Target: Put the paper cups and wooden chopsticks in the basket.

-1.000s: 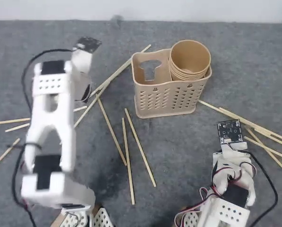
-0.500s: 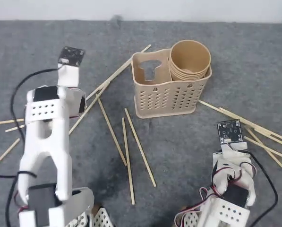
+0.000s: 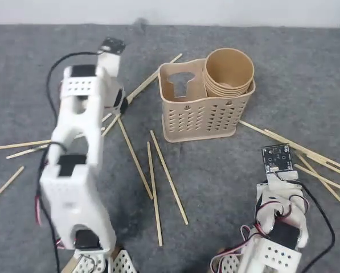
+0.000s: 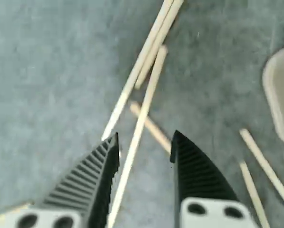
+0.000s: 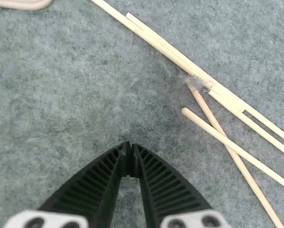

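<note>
A beige basket (image 3: 198, 122) stands at the table's middle with a stack of paper cups (image 3: 229, 71) in its right compartment. Wooden chopsticks lie scattered on the grey carpet: several left of the basket (image 3: 136, 91), three in front (image 3: 152, 176), several at the right (image 3: 306, 156). My left gripper (image 4: 144, 142) is open just above the carpet left of the basket, a chopstick (image 4: 139, 128) lying between its fingers, apart from both. My right gripper (image 5: 131, 145) is shut and empty, low over the carpet beside the right-hand chopsticks (image 5: 203, 78).
The left arm (image 3: 81, 131) stretches from the front left toward the basket's left side. The right arm (image 3: 278, 199) sits folded at the front right. The basket's wall (image 4: 282, 95) shows near the left gripper. More chopsticks lie at the far left (image 3: 16, 147).
The left arm swung left, then back right and farther toward the chopsticks beside the basket. The right arm has kept still.
</note>
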Controlling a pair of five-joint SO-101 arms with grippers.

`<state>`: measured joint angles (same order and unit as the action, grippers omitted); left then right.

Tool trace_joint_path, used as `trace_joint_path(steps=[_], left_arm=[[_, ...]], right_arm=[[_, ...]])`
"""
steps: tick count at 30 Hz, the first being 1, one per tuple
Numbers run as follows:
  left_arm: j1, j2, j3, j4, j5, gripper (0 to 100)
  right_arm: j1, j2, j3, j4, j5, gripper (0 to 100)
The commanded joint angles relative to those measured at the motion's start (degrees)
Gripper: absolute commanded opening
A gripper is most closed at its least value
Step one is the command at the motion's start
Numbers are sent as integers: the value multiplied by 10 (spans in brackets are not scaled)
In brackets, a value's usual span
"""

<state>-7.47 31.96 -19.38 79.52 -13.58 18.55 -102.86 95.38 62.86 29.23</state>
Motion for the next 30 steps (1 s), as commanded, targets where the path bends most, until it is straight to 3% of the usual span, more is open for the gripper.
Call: trace_joint_path(steps=[1, 18, 23, 27, 30], left_arm=[[21, 72, -175, 39, -30, 172], [54, 452, -684, 127, -98, 173], [61, 477, -724, 159, -98, 160], [59, 478, -731, 161, -100, 13], [47, 478, -736, 161, -100, 14]], right_arm=[[-1, 2, 11, -2, 5, 9], [-2, 2, 11, -3, 5, 9], [-2, 2, 11, -2, 5, 9], [-2, 2, 11, -2, 5, 9], [-2, 2, 11, -1, 5, 9]])
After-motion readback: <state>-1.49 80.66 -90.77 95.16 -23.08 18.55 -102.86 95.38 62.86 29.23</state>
